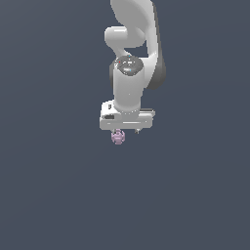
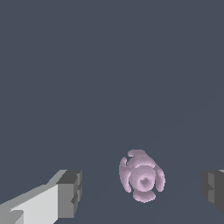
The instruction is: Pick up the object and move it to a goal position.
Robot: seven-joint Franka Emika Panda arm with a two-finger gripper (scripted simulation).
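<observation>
The white arm's pincer (image 1: 128, 131) hangs just above the pink-lavender blob (image 1: 117, 137).

The arm (image 1: 129, 73) is showing glossy white along its links, with a dark grey band running down its side and a dark grey cap at the wrist joint carrying tiny red specks. The gripper (image 1: 128, 131) is showing a white body, and its fingers (image 2: 70, 194) are ending in mid-grey ridged pads. Between those pads the object (image 2: 141, 176) is glowing pale pink-lavender, its lobes shading lighter on their crests and deeper mauve in the creases. The ground (image 2: 109, 65) beyond the tool is appearing as uniform, unpatterned slate blue-grey.
</observation>
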